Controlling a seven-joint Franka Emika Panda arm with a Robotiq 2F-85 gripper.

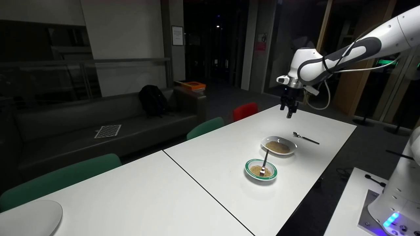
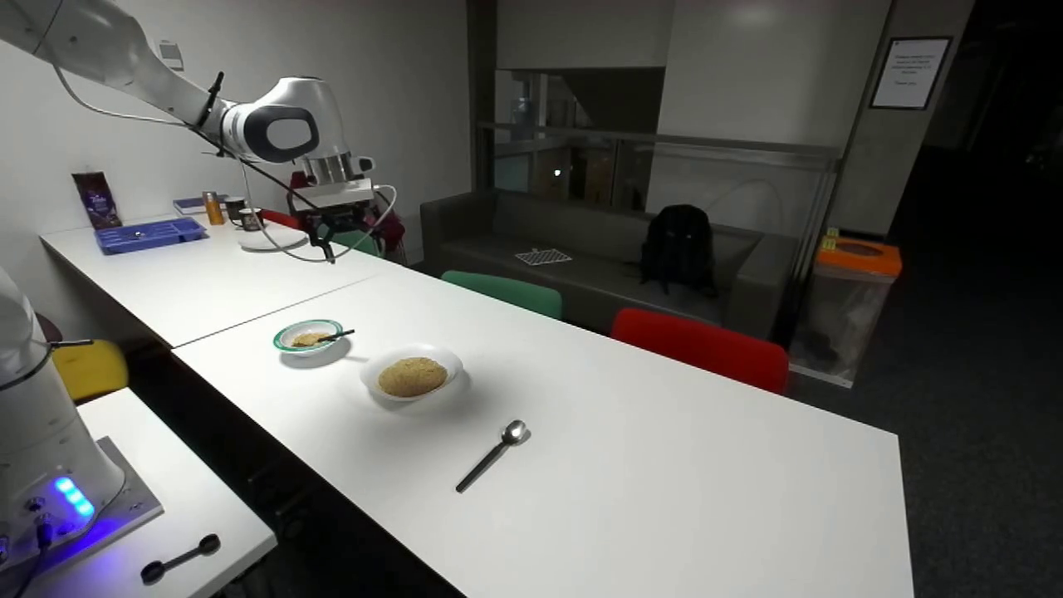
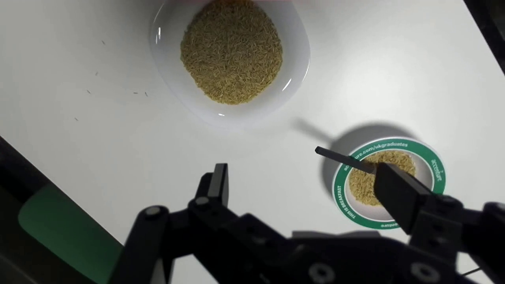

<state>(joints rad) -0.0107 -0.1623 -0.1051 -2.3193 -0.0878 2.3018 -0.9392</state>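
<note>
We are finding the gripper (image 3: 302,167) hanging in the air above the white table (image 3: 130,150), its jaws standing well apart and gripping nothing. Nearest to it, the green-rimmed bowl (image 3: 438,173) is sitting on the table, partly hidden behind the gripper in the wrist view. It is bearing tan, rice-like grains (image 3: 359,187) and a dark-handled utensil (image 3: 343,159), whose slim, straight handle is jutting over the rim roughly toward the glossy, rounded white bowl (image 3: 296,59). The latter is holding a broad heap of similar grains. A spoon (image 2: 490,458), metal-headed and black-handled, is lying on the white bowl's other side. We are judging the step in hand to be a positioning one, with nothing yet touched; a grasp on the handle would be calling for turning the jaws across it and lowering them without tipping the bowl.
</note>
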